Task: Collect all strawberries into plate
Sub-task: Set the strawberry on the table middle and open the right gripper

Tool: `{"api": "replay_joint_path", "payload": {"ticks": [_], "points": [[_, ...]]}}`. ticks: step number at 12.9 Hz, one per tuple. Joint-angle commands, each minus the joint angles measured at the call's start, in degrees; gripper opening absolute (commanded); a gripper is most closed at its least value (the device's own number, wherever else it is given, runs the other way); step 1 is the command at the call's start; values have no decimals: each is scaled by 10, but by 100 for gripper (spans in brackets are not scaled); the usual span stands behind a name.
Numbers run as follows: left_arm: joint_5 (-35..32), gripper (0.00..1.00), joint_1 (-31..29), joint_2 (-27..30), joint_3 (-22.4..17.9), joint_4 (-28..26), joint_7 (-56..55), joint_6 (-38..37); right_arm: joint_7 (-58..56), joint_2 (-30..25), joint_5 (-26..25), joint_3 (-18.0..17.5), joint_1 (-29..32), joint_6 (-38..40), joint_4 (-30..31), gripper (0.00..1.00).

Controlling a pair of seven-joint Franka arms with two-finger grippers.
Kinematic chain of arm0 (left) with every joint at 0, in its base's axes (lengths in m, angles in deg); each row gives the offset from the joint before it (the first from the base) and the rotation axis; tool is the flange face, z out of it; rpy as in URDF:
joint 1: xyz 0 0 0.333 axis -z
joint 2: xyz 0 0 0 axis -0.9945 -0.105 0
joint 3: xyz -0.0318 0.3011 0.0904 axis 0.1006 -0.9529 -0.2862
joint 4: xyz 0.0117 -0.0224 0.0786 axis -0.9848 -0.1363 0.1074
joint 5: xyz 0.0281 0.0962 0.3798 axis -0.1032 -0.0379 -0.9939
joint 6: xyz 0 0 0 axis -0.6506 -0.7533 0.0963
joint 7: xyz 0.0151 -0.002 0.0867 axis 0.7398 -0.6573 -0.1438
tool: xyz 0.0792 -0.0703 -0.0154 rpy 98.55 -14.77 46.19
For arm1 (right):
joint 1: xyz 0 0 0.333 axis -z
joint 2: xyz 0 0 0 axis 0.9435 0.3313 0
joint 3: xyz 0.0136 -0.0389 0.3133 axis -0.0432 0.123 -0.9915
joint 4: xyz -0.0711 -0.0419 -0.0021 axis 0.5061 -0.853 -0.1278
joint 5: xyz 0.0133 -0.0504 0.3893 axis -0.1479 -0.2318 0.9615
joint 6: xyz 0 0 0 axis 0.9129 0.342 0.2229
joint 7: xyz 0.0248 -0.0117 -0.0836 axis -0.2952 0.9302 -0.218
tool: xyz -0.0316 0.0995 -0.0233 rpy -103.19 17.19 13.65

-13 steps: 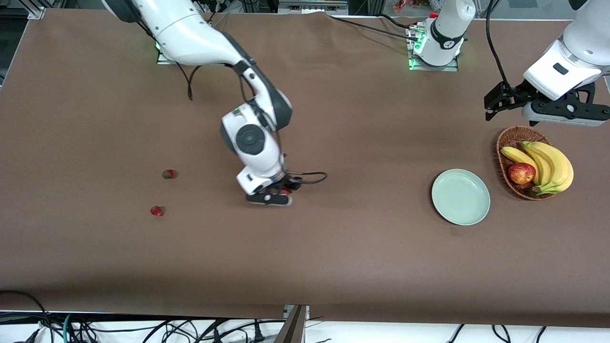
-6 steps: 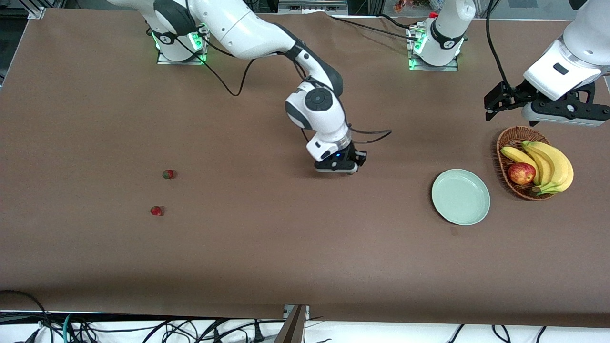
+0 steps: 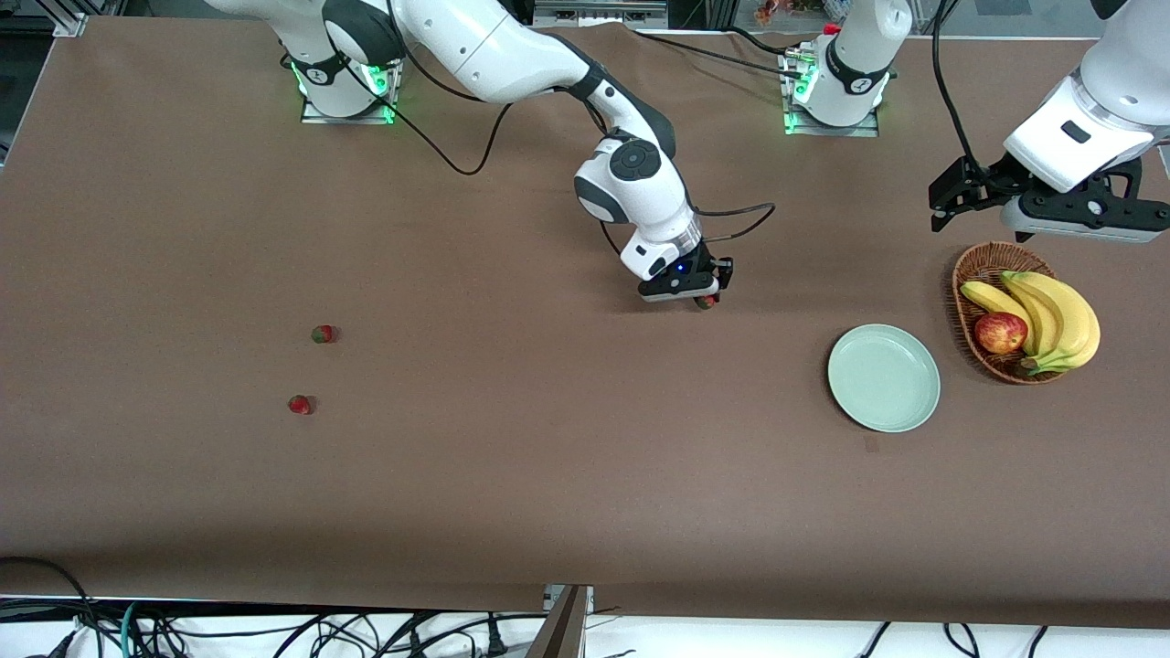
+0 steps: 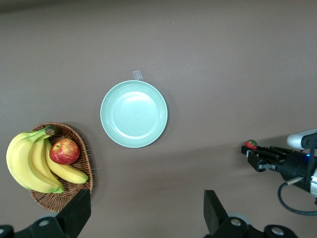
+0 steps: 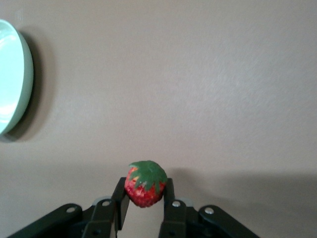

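We see the brown desk (image 3: 548,475) carrying everything, its edges cut off at both sides of the front view. The right arm reaches out over bare desk, between the two loose berries and the plate (image 3: 883,376); the left arm waits, its left end effector (image 3: 951,196) over the wicker basket (image 3: 971,274), fingers spread wide with nothing between them. In the right wrist view only a sliver of the pale green plate shows at the frame's edge. The basket, just beside the plate toward the left arm's end, holds bananas (image 3: 1051,315) and an apple (image 3: 1000,332). The right end effector (image 3: 706,297) is clamped on a strawberry (image 5: 145,184), leafy top facing the wrist camera; in the front view that berry is mostly hidden. Two more strawberries (image 3: 323,334) (image 3: 299,404) lie toward the right arm's end, well apart from the plate; their pointing is too small to tell
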Motion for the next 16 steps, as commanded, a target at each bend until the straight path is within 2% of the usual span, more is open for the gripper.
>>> {"api": "replay_joint_path", "payload": {"ticks": [1,2,3,4,5,8,10,12,16], "points": [[-3,100,4,-7,-5,15,11,-6,5,22,4,7,-11,-15,-25,3],[-3,100,4,-7,-5,15,11,-6,5,23,5,7,-12,-15,-25,9],[-4,100,4,-7,-5,15,11,-6,4,23,5,7,-12,-15,-25,23],[-3,100,4,-7,-5,15,11,-6,4,23,4,7,-11,-15,-25,82],[-4,100,4,-7,-5,15,11,-6,0,20,4,9,-10,-15,-25,100],[-4,100,4,-7,-5,15,11,-6,-3,6,5,13,5,-5,-25,100],[-4,100,4,-7,-5,15,11,-6,-6,-20,5,11,32,29,-25,100],[-4,100,4,-7,-5,15,11,-6,-23,-58,5,8,67,98,-25,100],[-4,100,4,-11,-5,15,11,-6,-155,-110,7,6,146,247,-24,100]]}}
